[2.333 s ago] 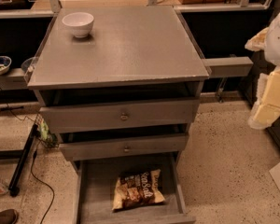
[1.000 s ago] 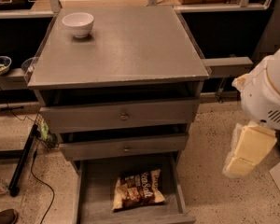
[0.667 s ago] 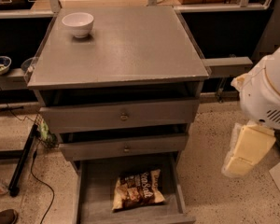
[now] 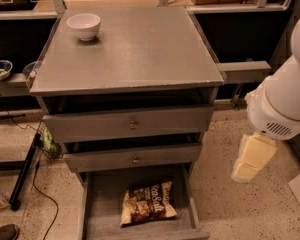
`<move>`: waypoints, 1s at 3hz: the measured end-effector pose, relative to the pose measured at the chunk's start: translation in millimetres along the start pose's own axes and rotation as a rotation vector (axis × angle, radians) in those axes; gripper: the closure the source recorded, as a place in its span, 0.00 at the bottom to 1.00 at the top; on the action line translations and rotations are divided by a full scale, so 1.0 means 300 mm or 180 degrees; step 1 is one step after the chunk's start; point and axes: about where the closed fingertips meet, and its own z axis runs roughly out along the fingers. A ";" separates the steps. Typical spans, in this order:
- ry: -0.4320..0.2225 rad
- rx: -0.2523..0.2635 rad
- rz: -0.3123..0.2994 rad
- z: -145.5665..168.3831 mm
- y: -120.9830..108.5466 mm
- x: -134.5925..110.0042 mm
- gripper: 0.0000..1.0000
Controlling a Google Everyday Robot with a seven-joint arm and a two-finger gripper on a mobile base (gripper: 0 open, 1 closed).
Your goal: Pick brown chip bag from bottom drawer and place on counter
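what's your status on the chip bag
Gripper low, right of cabinet. Brown chip bag flat in open bottom drawer, untouched. White bowl on counter, far-left corner.

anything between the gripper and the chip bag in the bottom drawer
Only the right wall of the bottom drawer: the gripper hangs outside it, off to its right. The chip bag lies uncovered on the drawer floor, in front of the middle drawer.
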 end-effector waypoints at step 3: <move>-0.0169 -0.0282 0.0099 0.259 -0.039 0.033 0.00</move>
